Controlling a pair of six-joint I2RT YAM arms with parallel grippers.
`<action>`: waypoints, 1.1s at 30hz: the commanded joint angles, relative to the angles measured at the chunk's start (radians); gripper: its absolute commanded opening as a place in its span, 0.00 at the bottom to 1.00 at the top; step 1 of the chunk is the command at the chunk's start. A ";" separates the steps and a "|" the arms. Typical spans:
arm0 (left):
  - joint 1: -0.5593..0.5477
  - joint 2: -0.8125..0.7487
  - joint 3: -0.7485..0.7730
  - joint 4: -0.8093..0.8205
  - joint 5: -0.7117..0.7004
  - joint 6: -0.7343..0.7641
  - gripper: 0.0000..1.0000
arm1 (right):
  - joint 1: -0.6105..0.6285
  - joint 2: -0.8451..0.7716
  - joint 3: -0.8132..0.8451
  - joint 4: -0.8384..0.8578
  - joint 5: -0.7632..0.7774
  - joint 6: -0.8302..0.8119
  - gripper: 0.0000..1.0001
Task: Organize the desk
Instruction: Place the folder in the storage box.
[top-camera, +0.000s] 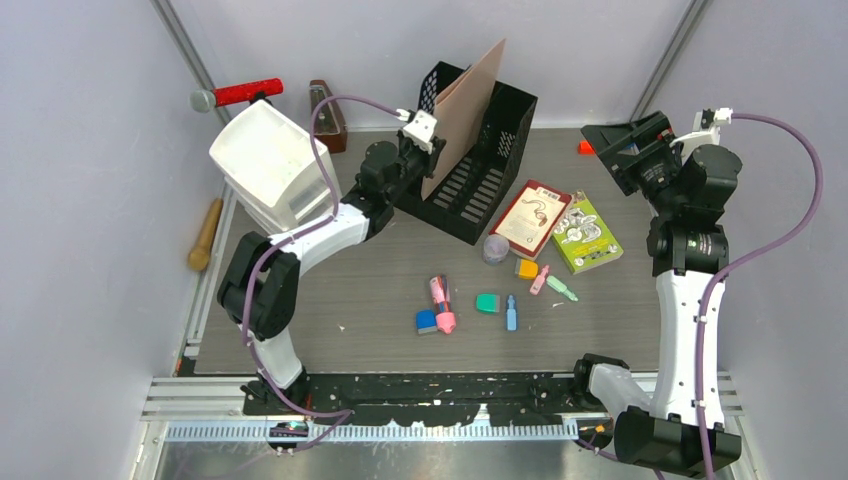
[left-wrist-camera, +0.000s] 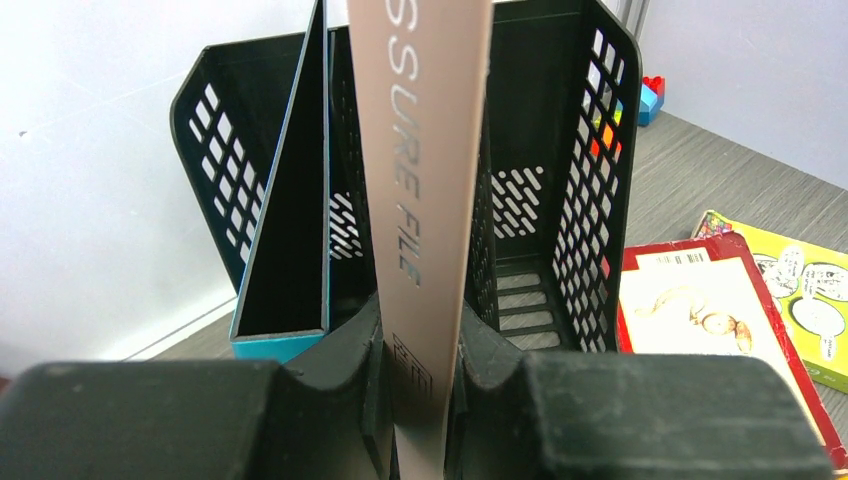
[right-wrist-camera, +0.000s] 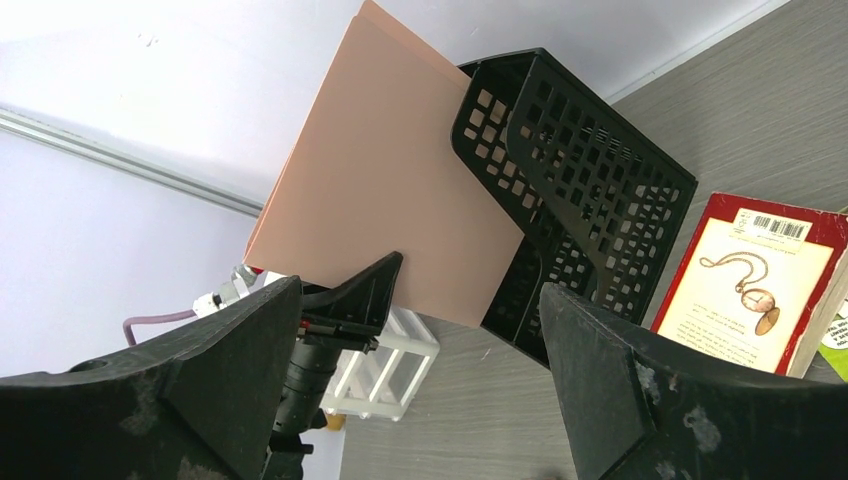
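Note:
The desk (top-camera: 340, 290) is a grey-brown wood-grain tabletop. My left gripper (top-camera: 425, 150) is shut on the edge of a tan file folder (top-camera: 465, 115) and holds it upright and tilted at the black mesh file rack (top-camera: 495, 165). In the left wrist view the folder (left-wrist-camera: 425, 200) stands edge-on between my jaws (left-wrist-camera: 420, 400), in line with the rack's (left-wrist-camera: 600, 150) middle divider; which slot it is in I cannot tell. A teal-edged box (left-wrist-camera: 285, 230) fills the left slot. My right gripper (top-camera: 620, 150) is open and empty, raised at the back right (right-wrist-camera: 460, 340).
A red book (top-camera: 530, 217) and a green book (top-camera: 587, 232) lie right of the rack. A purple ball (top-camera: 495, 248), pink marker (top-camera: 440, 300), erasers (top-camera: 487, 302) and highlighters (top-camera: 562, 288) lie mid-desk. A white bin (top-camera: 270, 165) stands at the left.

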 joint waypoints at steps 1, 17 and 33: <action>0.002 -0.032 0.066 0.054 -0.028 -0.003 0.00 | -0.006 -0.025 0.004 0.050 0.009 0.007 0.95; 0.003 0.007 -0.101 0.374 0.027 0.018 0.00 | -0.016 -0.018 0.002 0.054 0.010 0.014 0.95; 0.003 0.012 -0.093 0.232 0.017 0.035 0.00 | -0.016 -0.015 -0.003 0.058 0.009 0.014 0.95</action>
